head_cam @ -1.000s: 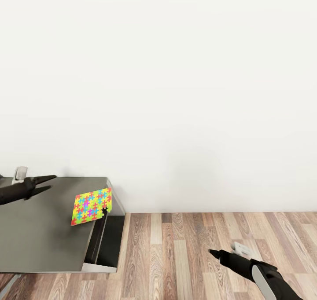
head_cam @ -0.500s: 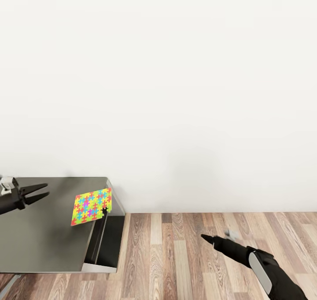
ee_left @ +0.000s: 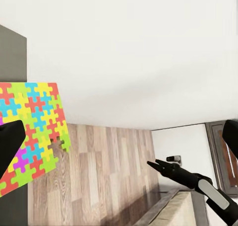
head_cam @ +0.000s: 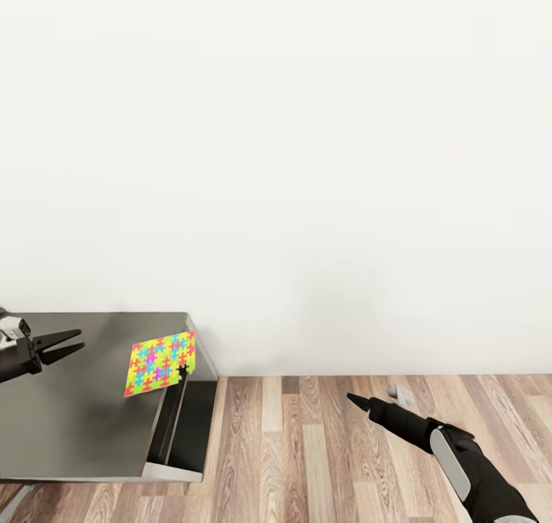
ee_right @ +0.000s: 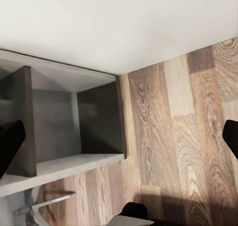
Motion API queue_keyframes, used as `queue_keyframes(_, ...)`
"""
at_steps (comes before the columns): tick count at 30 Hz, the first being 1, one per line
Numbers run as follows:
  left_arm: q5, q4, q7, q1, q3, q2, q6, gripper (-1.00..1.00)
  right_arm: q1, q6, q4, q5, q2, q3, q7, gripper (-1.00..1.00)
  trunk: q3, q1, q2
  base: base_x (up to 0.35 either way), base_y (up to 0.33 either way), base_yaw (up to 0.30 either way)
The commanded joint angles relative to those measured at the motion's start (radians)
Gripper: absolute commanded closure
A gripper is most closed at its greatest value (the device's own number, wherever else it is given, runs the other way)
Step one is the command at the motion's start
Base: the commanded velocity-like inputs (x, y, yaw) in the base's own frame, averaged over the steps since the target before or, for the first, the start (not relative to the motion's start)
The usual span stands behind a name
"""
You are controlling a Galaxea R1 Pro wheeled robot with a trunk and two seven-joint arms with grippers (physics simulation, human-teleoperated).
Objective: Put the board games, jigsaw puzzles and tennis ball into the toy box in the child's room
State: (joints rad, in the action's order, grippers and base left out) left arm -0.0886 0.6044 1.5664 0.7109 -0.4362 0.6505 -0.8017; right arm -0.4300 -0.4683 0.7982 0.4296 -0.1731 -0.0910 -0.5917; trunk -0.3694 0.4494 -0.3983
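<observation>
One jigsaw puzzle [head_cam: 159,363], a thin slab of yellow, red and blue pieces, lies flat at the right edge of the dark-grey table [head_cam: 69,416]. In the left wrist view the jigsaw puzzle [ee_left: 34,131] sits close ahead. My left gripper [head_cam: 81,339] hovers over the table, left of the puzzle and apart from it, open and empty. My right gripper [head_cam: 349,397] hangs over the wood floor well right of the table. In the right wrist view its fingertips [ee_right: 10,144] stand wide apart with nothing between them. The toy box, board games and tennis ball are out of view.
An open dark shelf compartment [head_cam: 188,423] sits under the table's right end and shows as the shelf compartment [ee_right: 74,121] in the right wrist view. A white wall [head_cam: 307,162] runs behind. Wood-plank floor [head_cam: 307,446] spreads to the right.
My left gripper drew back to the left and its fingers stayed open. My right arm rose and reached forward-left. The head view tilted up slightly.
</observation>
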Motion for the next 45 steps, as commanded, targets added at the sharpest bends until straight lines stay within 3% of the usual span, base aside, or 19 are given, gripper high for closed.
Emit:
queue_keyframes(1,0.001,0.000,0.004,0.000,0.000,0.000,-0.010,-1.00,-0.001,-0.008,0.005,0.008,0.000,-0.002,-0.002,-1.00,0.000,0.001,-0.002,0.000,0.000,0.000)
queue_keyframes(27,-0.002,0.043,0.004,-0.002,-0.002,-0.011,-0.007,-1.00,-0.001,0.008,0.029,0.012,0.001,0.004,-0.033,-1.00,0.013,0.001,-0.002,0.000,0.005,0.000)
queue_keyframes(45,-0.002,0.046,0.004,-0.003,-0.001,-0.011,-0.005,-1.00,-0.001,0.028,0.029,0.012,0.001,0.008,-0.075,-1.00,0.041,0.001,-0.002,0.000,0.121,0.000)
